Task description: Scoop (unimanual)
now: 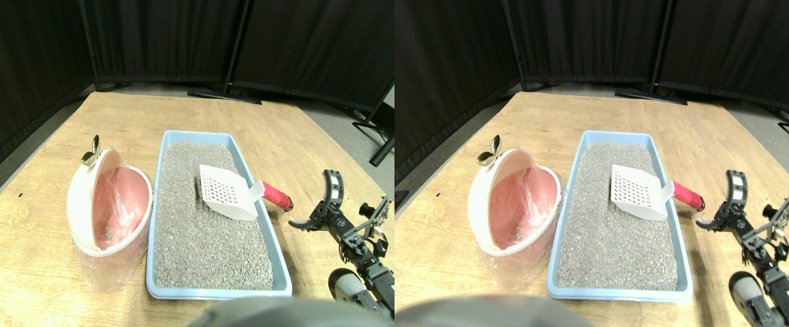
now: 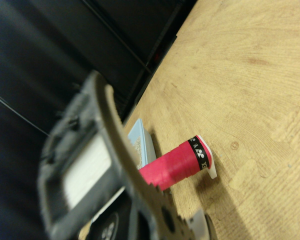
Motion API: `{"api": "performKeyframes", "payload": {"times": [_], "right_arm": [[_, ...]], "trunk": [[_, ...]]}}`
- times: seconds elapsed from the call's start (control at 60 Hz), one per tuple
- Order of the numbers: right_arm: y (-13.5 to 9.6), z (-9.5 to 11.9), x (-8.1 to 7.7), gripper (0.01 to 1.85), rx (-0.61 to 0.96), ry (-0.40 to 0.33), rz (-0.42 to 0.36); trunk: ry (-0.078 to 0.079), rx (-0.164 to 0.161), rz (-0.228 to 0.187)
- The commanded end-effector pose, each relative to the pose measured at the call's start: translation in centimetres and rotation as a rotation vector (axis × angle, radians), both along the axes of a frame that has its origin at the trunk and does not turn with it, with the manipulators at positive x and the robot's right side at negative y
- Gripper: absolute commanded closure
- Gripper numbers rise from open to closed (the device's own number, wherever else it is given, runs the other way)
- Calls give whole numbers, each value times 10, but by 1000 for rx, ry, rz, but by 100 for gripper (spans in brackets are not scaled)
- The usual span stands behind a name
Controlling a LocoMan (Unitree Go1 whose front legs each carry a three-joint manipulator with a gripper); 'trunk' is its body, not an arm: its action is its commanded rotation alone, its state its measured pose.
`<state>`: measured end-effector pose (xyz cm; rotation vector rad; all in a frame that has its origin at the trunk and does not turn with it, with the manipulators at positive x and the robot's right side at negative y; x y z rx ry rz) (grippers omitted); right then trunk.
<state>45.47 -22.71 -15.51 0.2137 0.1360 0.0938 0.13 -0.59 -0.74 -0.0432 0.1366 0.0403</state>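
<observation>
Here, the gripper (image 1: 314, 197) hangs with its jaws spread wide, clear of the scoop (image 1: 229, 192).

In the stereo pair view, the two dark fingers (image 1: 332, 185) stand far apart, one curving up and one reaching flat toward the tray (image 1: 279, 248); the scoop's red handle (image 1: 277, 196) ends just beside the flat finger's tip, with a small gap between, and nothing sits between the fingers. The white slotted blade lies on the grey litter (image 1: 210, 231), the handle propped over the tray's rim nearest the fingers. Beyond the tray from the fingers stands a pink bin (image 1: 110, 204) (lined with a clear bag), touching or nearly touching the tray. In the wrist view, one blurred finger (image 2: 97, 165) fills the foreground; the handle (image 2: 177, 164) pokes out just past it, over the wooden table (image 2: 250, 80), not gripped, with a corner of the blue tray (image 2: 142, 142) behind.
</observation>
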Motion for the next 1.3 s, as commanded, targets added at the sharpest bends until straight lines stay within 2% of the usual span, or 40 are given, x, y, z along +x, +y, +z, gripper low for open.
{"api": "performKeyframes", "payload": {"times": [0.017,0.05,0.083,0.217,0.483,0.717,0.967,1.133,1.3], "right_arm": [[5,10,-2,151,1,-139,46],[5,11,-4,163,-3,-184,64],[4,12,-6,181,0,-184,47],[2,14,-12,181,-15,-221,51],[-3,20,-29,181,-55,-208,28],[-3,19,-35,181,-62,-228,25],[3,20,-36,181,-81,-219,18],[7,18,-33,181,-73,-209,14],[12,18,-30,181,-72,-202,19]], "trunk": [[-21,-17,-21],[-21,-17,-21],[-21,-15,-29],[-25,-10,-42],[-29,2,-68],[-29,8,-90],[-29,2,-87],[-23,-6,-82],[-25,-9,-77]]}}
